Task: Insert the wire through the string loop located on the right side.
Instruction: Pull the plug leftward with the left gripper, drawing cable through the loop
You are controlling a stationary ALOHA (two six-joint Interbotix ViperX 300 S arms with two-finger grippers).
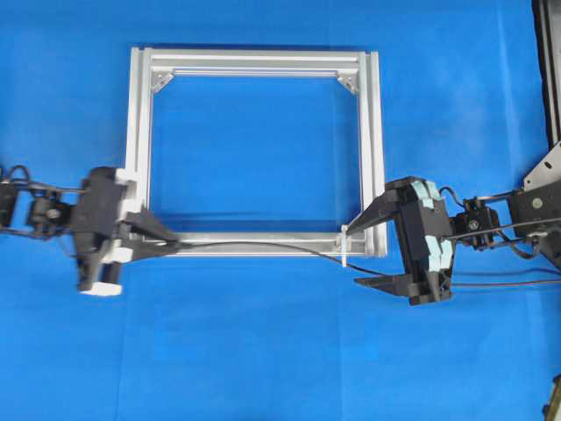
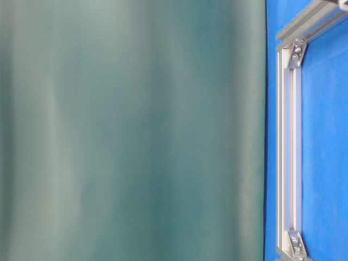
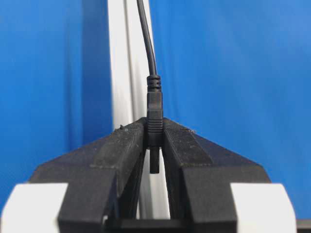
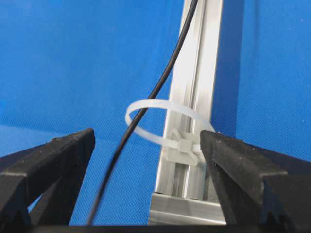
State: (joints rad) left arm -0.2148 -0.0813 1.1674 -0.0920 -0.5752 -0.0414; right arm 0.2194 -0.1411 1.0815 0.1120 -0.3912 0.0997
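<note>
The wire (image 1: 263,246) runs along the frame's near bar from left to right. Its plug (image 3: 154,121) is pinched between the tips of my left gripper (image 3: 154,138), which is shut on it at the frame's near-left corner (image 1: 165,242). The string loop (image 4: 182,145) is a white tie ring on the near bar by the near-right corner (image 1: 344,250). In the right wrist view the wire (image 4: 160,82) crosses the ring's opening. My right gripper (image 4: 146,138) stands open around the loop with one finger on each side, holding nothing (image 1: 354,255).
The square aluminium frame (image 1: 372,149) lies flat on the blue cloth, with grey brackets in its far corners. Thicker arm cables and a black mount (image 1: 543,184) sit at the right edge. A blurred green surface (image 2: 130,130) blocks most of the table-level view, leaving only a frame bar (image 2: 288,152).
</note>
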